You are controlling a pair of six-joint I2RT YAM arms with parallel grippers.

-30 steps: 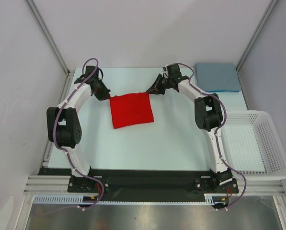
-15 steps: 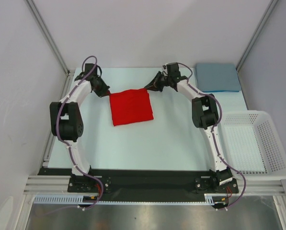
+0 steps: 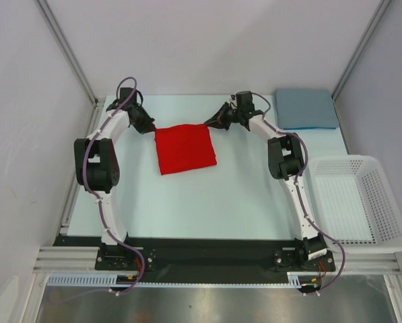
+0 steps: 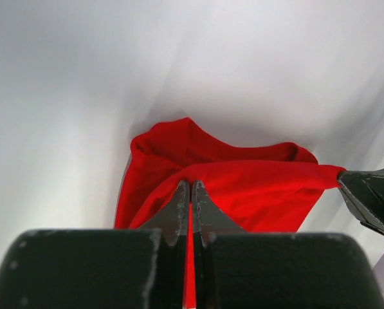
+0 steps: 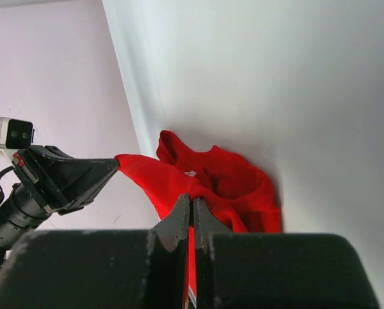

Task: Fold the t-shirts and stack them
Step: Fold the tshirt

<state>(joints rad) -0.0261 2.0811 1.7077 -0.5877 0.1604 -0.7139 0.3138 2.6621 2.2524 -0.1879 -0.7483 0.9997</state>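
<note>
A red t-shirt (image 3: 184,149), folded to a rough square, lies on the pale table at centre back. My left gripper (image 3: 151,130) is shut on its far left corner; in the left wrist view the jaws pinch red cloth (image 4: 243,187). My right gripper (image 3: 211,125) is shut on its far right corner; the right wrist view shows red cloth (image 5: 224,183) pinched between the jaws. The far edge hangs stretched between both grippers, lifted slightly off the table. A folded blue-grey t-shirt (image 3: 306,108) lies at the back right.
A white plastic basket (image 3: 352,199) stands at the right edge of the table. Grey walls and metal frame posts close in the back and sides. The arm bases sit on a black rail at the near edge.
Both grippers have moved a little farther back with the shirt's far corners held. The red shirt has shifted slightly away from the arm bases.
</note>
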